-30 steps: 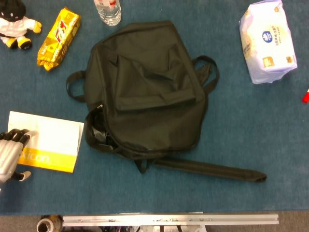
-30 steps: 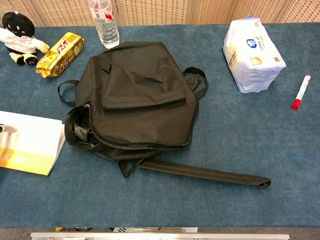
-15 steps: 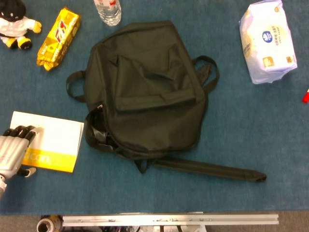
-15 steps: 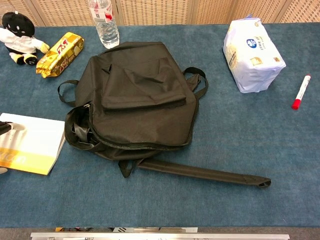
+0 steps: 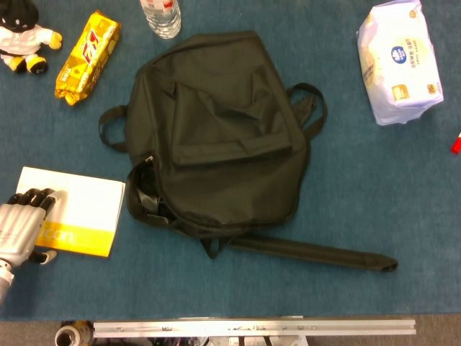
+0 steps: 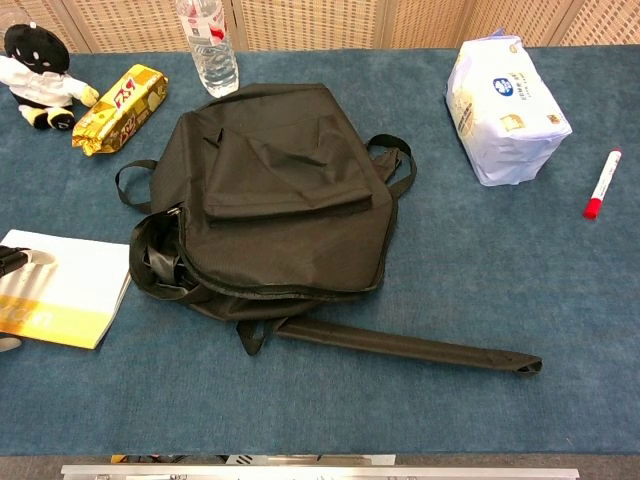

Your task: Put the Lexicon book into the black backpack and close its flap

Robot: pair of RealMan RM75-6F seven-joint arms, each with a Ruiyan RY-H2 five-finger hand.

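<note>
From the head view, I had the left hand (image 5: 23, 225) at about eight o'clock of the frame, lying on the near-left corner of the Lexicon book (image 5: 75, 209), its dark fingertips (image 5: 34, 197) side by side and flat on the white part of the cover; whether it actually gripped the book or only rested on it, I could not tell. The book lay flat on the blue table (image 5: 403, 216), just off the nine o'clock side of the black backpack (image 5: 220, 137), near its gaping mouth but apart from it. The backpack lay flat at the centre, one long strap (image 5: 310, 254) trailing toward five o'clock. At eleven o'clock sat a plush toy (image 5: 23, 34), a yellow snack packet (image 5: 88, 56) and a water bottle (image 5: 160, 16); a tissue pack (image 5: 400, 61) sat at two o'clock. My right hand did not show. From the chest view, only a sliver of the left hand (image 6: 12, 262) reached in at nine o'clock, on top of the book (image 6: 75, 290), and I could not make out its fingers. The backpack (image 6: 280, 200) filled the middle, and a red-capped marker (image 6: 600, 185) lay at three o'clock beside the tissue pack (image 6: 505, 110).
</note>
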